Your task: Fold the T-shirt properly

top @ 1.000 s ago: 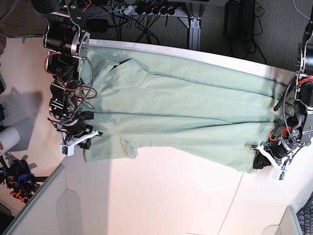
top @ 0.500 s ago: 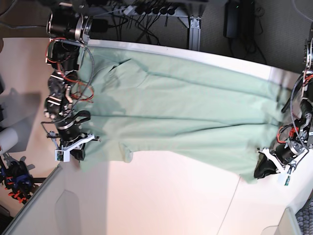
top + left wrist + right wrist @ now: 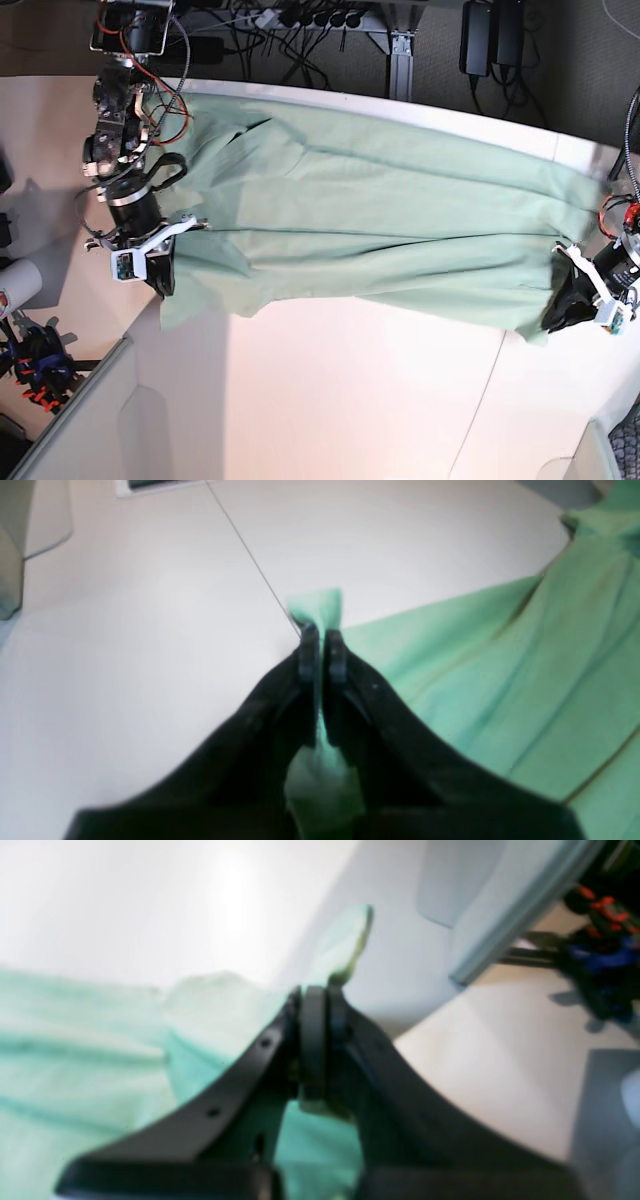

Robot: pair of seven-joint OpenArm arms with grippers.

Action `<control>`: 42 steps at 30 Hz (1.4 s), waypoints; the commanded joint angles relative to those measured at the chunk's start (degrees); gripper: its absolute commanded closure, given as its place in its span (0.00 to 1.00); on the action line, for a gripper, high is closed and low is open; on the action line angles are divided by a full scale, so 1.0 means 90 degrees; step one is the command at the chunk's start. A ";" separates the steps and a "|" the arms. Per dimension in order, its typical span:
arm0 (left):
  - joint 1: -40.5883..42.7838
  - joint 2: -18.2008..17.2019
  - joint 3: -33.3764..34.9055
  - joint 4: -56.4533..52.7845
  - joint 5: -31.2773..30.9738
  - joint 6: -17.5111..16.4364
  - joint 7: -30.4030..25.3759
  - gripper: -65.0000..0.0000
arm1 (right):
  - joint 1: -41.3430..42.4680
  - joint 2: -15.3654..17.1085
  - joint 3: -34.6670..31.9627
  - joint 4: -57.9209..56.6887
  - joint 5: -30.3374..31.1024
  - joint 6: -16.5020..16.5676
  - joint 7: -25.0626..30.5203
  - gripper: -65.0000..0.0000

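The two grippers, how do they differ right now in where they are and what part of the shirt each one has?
The left gripper sits at the base view's right end of the T-shirt, while the right gripper sits at its left end, near the collar side. A green tuft pokes past the left gripper's tips; past the right gripper's tips a paler flap stands up. Both are shut on the T-shirt's edge, holding it stretched across the table.

Matt woven cloth T-shirt (image 3: 380,235) — smooth, faintly glossy white table (image 3: 330,400) — black plastic fingers (image 3: 308,652).
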 commanded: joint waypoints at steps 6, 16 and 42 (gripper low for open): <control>0.0374 -0.0248 -0.0066 0.0607 -0.0104 -0.0052 -0.0155 1.00 | -0.0537 0.0316 0.0274 0.0663 0.0070 -0.0005 0.0194 1.00; 0.0537 -0.0369 -0.0126 0.0755 -0.0141 -0.0052 0.0597 1.00 | -0.1370 0.0364 0.0546 0.1127 0.0257 -0.0005 0.0168 1.00; 0.1265 -0.0512 -0.0168 0.1671 -0.0284 -0.0052 0.1846 0.78 | -0.2703 0.0311 0.0661 0.1676 0.0770 -0.0007 -0.0233 1.00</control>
